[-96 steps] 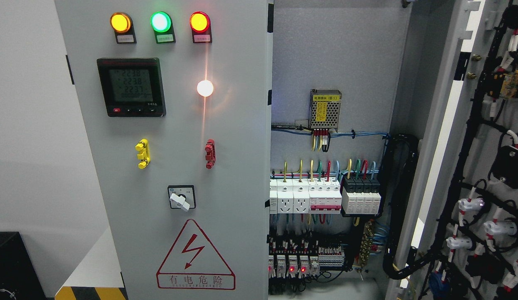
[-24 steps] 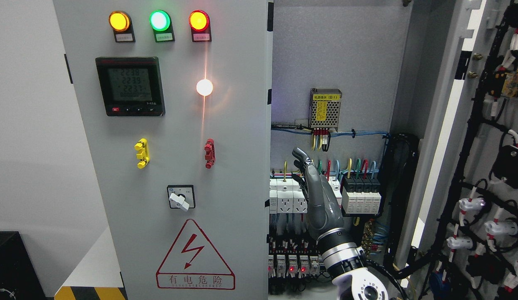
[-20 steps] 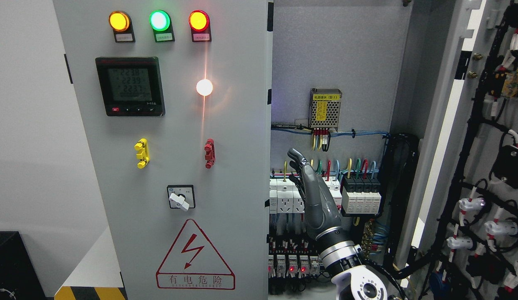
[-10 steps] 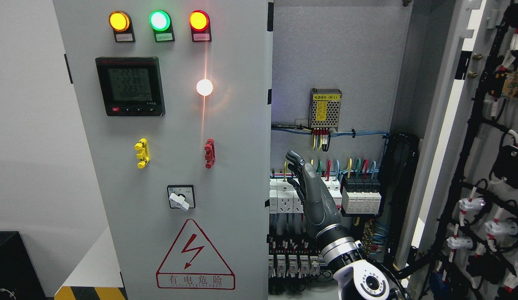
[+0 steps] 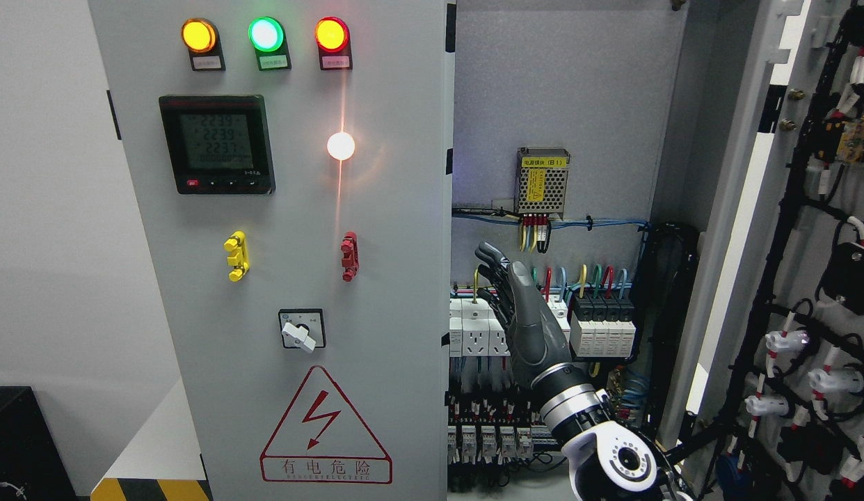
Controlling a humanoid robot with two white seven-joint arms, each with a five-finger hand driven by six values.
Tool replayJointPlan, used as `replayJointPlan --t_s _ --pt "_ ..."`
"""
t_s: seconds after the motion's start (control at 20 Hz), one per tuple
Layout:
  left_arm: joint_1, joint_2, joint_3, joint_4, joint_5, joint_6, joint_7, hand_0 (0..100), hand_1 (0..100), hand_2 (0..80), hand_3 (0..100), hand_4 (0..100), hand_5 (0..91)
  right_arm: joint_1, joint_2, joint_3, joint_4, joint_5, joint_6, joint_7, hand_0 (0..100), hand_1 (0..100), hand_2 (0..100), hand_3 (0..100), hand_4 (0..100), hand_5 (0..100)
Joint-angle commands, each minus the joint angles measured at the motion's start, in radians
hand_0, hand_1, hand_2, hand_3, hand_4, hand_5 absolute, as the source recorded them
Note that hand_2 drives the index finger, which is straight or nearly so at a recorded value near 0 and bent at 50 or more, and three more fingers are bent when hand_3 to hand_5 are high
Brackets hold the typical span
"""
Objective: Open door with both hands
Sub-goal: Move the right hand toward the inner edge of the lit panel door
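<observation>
The robot's right hand (image 5: 526,313) rises from the lower right into the open bay of an electrical cabinet, fingers (image 5: 493,264) extended and holding nothing, just right of the free edge of the left door (image 5: 300,209), which looks closed, while the right door (image 5: 808,278) stands swung wide at far right. The step in hand appears to be the reach for the left door's edge; next, the fingers likely need to hook that edge and pull it outward.

The right hand (image 5: 522,316) stands in the gap between the left door (image 5: 293,264) and the swung-out right door (image 5: 745,209). Breakers (image 5: 543,327) and wiring crowd behind it; above is a power supply module on the back panel (image 5: 557,83).
</observation>
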Motion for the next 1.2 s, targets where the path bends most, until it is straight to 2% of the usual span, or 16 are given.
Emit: replayJointPlan --t_s 0.0,0.35,0.45,0.6,1.15 --pt "0.012 -0.012 0.0 -0.01 0.0 -0.001 -0.001 0 0 0.0 0 0 0.0 -0.005 0.003 0.005 0.001 -0.023 0.001 0.002 0 0 0 0 0 0" --pt "0.012 -0.012 0.0 -0.01 0.0 -0.001 -0.001 0 0 0.0 0 0 0.0 -0.005 0.003 0.01 0.003 -0.023 0.001 0.005 0 0 0 0 0 0" --pt "0.012 -0.012 0.0 -0.013 0.0 -0.001 -0.001 0 0 0.0 0 0 0.0 -0.003 0.003 0.01 0.003 -0.021 0.001 0.046 0 0 0 0 0 0" --pt "0.012 -0.012 0.0 -0.023 0.0 -0.001 -0.001 0 0 0.0 0 0 0.0 -0.005 0.003 0.007 0.001 -0.023 0.036 0.055 0 0 0 0 0 0" --pt "0.012 -0.012 0.0 -0.025 0.0 -0.001 -0.001 0 0 0.0 0 0 0.0 -0.035 0.004 0.006 0.003 -0.03 0.042 0.061 0 0 0 0 0 0"
